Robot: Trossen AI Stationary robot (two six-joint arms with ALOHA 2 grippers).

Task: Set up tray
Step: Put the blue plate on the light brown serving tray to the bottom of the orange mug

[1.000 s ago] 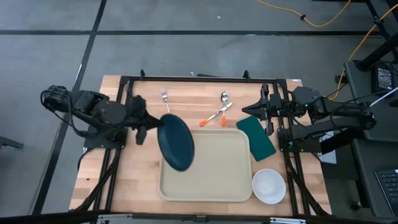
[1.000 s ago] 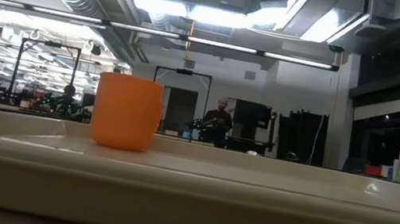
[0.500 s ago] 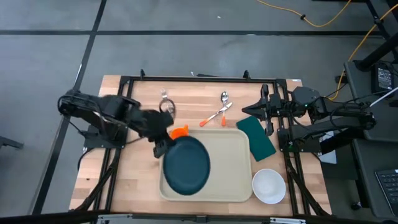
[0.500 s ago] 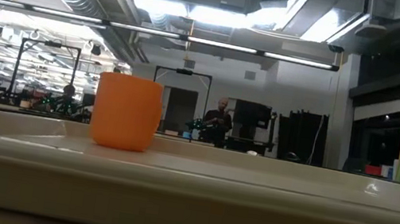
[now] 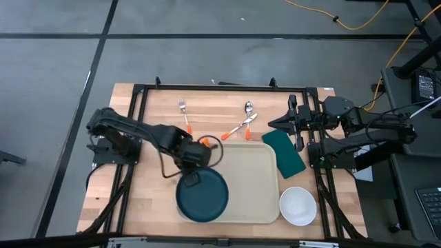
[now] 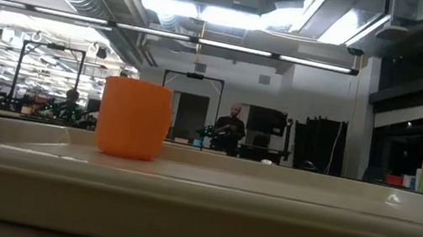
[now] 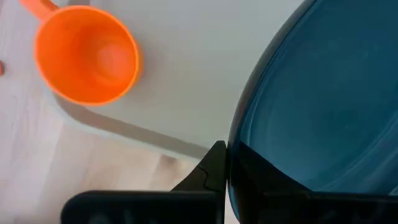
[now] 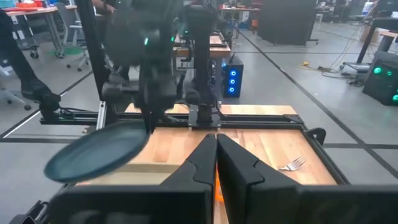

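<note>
The beige tray (image 5: 251, 186) lies flat on the table's middle. An orange cup (image 5: 204, 143) stands on its far left corner and also shows in the left wrist view (image 7: 87, 53) and the low view (image 6: 134, 118). My left gripper (image 5: 192, 177) is shut on a dark blue round plate (image 5: 202, 195) above the tray's near left part. The plate also shows in the right wrist view (image 8: 96, 152). My right gripper (image 5: 295, 125) is shut and empty at the table's right, beside a dark green cloth (image 5: 283, 153). My left gripper pinches the plate's rim (image 7: 235, 147) at its far left edge between its two fingers, one above and one below. The fingers come from the far side, slanting down. The plate hangs tilted, clear of the tray.
A white bowl (image 5: 298, 205) stands right of the tray's near right corner. A fork (image 5: 182, 107), a spoon (image 5: 248, 108) and orange-handled cutlery (image 5: 238, 129) lie on the wood beyond the tray. The dark frame rails (image 5: 131, 138) run along both sides.
My left gripper has carried the plate toward the table's right and near edges, from above the tray's far left corner to above its near left part. The plate has turned from steeply tipped to nearly flat. The orange cup has not moved.
</note>
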